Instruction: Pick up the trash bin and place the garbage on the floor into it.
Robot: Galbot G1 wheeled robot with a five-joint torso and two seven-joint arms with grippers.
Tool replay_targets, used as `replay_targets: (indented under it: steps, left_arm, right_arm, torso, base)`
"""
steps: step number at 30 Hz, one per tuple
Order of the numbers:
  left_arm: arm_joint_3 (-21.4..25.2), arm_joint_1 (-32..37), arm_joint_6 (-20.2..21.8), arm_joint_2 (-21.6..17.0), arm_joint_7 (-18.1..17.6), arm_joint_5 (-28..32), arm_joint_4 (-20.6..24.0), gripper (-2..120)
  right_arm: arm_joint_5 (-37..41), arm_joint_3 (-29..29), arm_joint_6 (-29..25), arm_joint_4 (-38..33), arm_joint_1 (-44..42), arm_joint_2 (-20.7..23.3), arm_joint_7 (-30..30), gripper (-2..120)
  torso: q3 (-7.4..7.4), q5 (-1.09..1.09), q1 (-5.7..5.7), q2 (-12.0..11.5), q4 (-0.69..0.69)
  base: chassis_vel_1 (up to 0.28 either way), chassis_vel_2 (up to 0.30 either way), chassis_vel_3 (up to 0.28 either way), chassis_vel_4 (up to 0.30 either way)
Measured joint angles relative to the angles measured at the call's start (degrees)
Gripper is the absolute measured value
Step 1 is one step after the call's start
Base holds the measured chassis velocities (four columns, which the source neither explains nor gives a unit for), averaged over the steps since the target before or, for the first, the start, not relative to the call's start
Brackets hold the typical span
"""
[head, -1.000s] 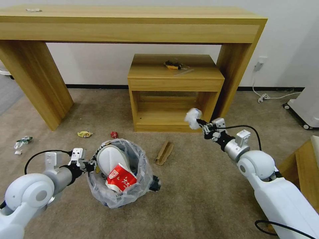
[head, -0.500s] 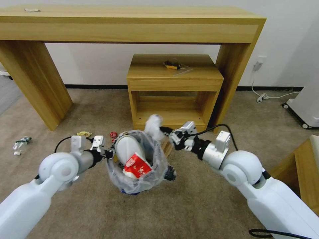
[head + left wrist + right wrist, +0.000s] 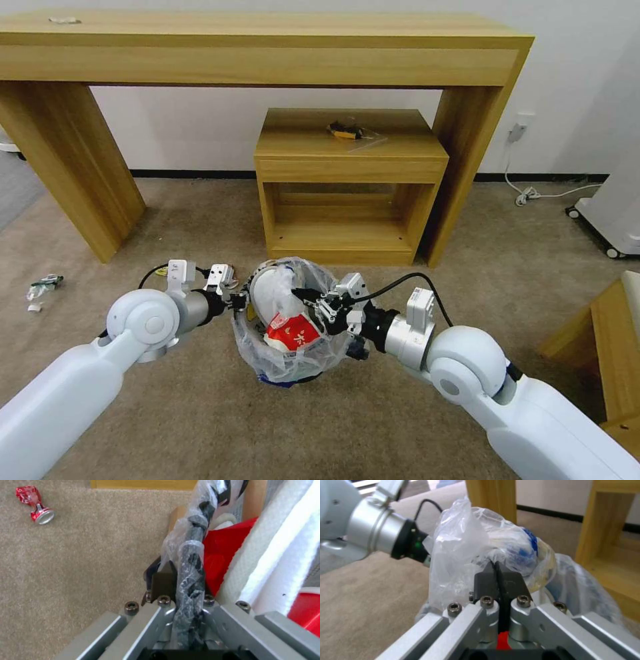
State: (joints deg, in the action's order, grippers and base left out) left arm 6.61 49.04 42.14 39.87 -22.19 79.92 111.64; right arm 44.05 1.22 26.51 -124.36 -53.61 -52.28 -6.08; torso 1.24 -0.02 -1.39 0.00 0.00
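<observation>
I saw the right gripper [image 3: 301,293] over the trash bin [image 3: 291,333] mouth, jaws pinched together on a bagged packet [image 3: 520,542]; left gripper [image 3: 241,303] clamped on the bin's left rim.

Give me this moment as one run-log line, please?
left gripper: shut on trash bin rim | right gripper: shut, over bin | floor: red can left

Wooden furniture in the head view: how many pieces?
3: a long table at the back wall, a small cabinet by its right leg, a part-seen piece at the right edge. More may be hidden.
</observation>
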Motion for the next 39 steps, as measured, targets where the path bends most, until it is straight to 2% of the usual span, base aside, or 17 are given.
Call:
replay_targets:
  steps: [9, 12, 13, 16, 17, 20, 21, 24, 26, 28, 33, 36, 37, 39]
  left_arm:
    - [1.12, 0.84, 0.00, -0.03, -0.02, -0.01, 0.38, 0]
    - [2.05, 1.74, 0.00, -0.24, 0.11, -0.02, 0.90, 0]
    - [2.05, 1.74, 0.00, -0.24, 0.11, -0.02, 0.90, 0]
    - [3.30, 2.79, 0.00, -0.56, 0.20, -0.14, 1.13, 0]
    - [3.30, 2.79, 0.00, -0.56, 0.20, -0.14, 1.13, 0]
    - [4.28, 3.68, 0.00, -0.80, 0.38, -0.24, 1.48, 0]
    - [4.28, 3.68, 0.00, -0.80, 0.38, -0.24, 1.48, 0]
    - [5.68, 5.33, 0.00, -1.12, 0.88, -0.56, 1.91, 0]
    - [6.30, 5.94, 0.00, -1.28, 1.15, -0.77, 2.03, 0]
    - [9.56, 9.21, 0.00, -2.17, 2.57, -2.25, 2.69, 0]
    - [13.18, 13.50, 0.00, -3.50, 4.39, -4.58, 3.33, 0]
    - [16.28, 17.33, 0.00, -4.42, 7.99, -8.83, 3.30, 0]
    - [16.28, 17.33, 0.00, -4.42, 7.99, -8.83, 3.30, 0]
    - [17.97, 18.71, 0.00, -4.43, 10.32, -10.93, 2.93, 0]
  right_arm:
    - [1.50, 0.26, 1.52, -0.03, -1.83, -0.11, 2.61, 2]
    - [0.79, 0.19, 1.43, 0.12, -2.48, -0.19, 3.09, 14]
    - [0.79, 0.19, 1.43, 0.12, -2.48, -0.19, 3.09, 14]
    - [0.73, -0.11, 1.22, 0.08, -2.28, -0.19, 3.26, 30]
    - [0.73, -0.11, 1.22, 0.08, -2.28, -0.19, 3.26, 30]
    - [0.81, -0.74, 0.97, 0.08, -2.09, -0.33, 3.39, 43]
    - [0.81, -0.74, 0.97, 0.08, -2.09, -0.33, 3.39, 43]
    - [0.91, -2.40, 0.70, -0.02, -2.03, -0.72, 3.75, 59]
    - [0.93, -3.16, 0.63, -0.02, -2.02, -0.82, 3.92, 63]
    - [0.87, -5.80, 0.20, 0.37, -2.15, -0.98, 4.20, 73]
    - [0.35, -8.44, -1.13, 1.74, -2.72, -1.06, 5.91, 85]
    - [-2.06, -10.67, -3.18, 3.67, -4.44, -1.14, 8.20, 98]
    - [-2.06, -10.67, -3.18, 3.67, -4.44, -1.14, 8.20, 98]
    - [-5.32, -13.16, -4.96, 4.66, -7.15, -1.26, 8.61, 100]
  torso:
    - [0.00, 0.00, 0.00, 0.00, 0.00]
    - [0.00, 0.00, 0.00, 0.00, -0.01]
    - [0.00, 0.00, 0.00, 0.00, -0.01]
    - [0.00, 0.00, 0.00, 0.00, 0.00]
    - [0.00, 0.00, 0.00, 0.00, 0.00]
    - [0.00, 0.00, 0.00, 0.01, 0.00]
    - [0.00, 0.00, 0.00, 0.01, 0.00]
    - [0.00, 0.00, 0.00, 0.01, -0.01]
    - [0.00, 0.00, 0.00, 0.01, -0.01]
    - [0.00, -0.01, 0.00, 0.01, 0.00]
    - [0.00, 0.00, 0.00, 0.01, 0.01]
    - [0.00, 0.00, 0.00, 0.01, 0.01]
    - [0.00, 0.00, 0.00, 0.01, 0.01]
    - [0.00, 0.00, 0.00, 0.01, 0.03]
  base:
    - [0.000, 0.000, 0.000, 0.000]
    - [0.000, 0.000, 0.000, 0.000]
    - [0.000, 0.000, 0.000, 0.000]
    - [0.000, 0.000, 0.000, 0.000]
    - [0.000, 0.000, 0.000, 0.000]
    - [0.000, 0.000, 0.000, 0.000]
    - [0.000, 0.000, 0.000, 0.000]
    - [0.000, 0.000, 0.000, 0.000]
    - [0.000, 0.000, 0.000, 0.000]
    - [0.000, 0.000, 0.000, 0.000]
    - [0.000, 0.000, 0.000, 0.000]
    - [0.000, 0.000, 0.000, 0.000]
    - [0.000, 0.000, 0.000, 0.000]
    - [0.000, 0.000, 0.000, 0.000]
